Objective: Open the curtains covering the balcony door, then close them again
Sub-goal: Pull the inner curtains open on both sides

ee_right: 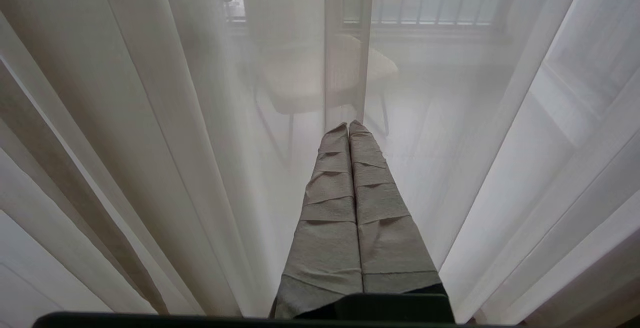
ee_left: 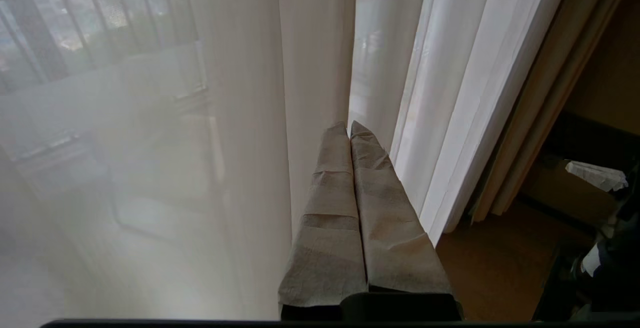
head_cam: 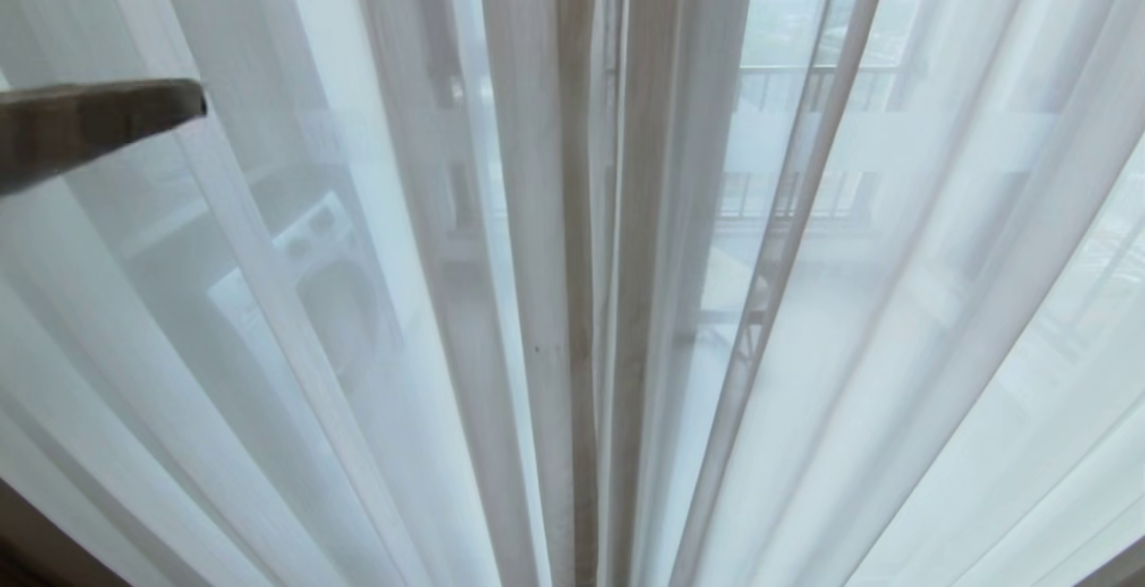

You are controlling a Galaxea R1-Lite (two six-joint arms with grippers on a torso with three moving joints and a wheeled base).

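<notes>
The curtains (head_cam: pixel 572 301) hang drawn across everything in front of me, 2 white sheer panels meeting at the middle, with the balcony door (head_cam: pixel 447 166) showing dimly through them. My left gripper (head_cam: pixel 192 104) reaches in from the left, fingers pressed together on nothing, tips near the sheer. My right gripper (ee_right: pixel 348 127) is likewise pinched empty, pointing at the fabric.
</notes>
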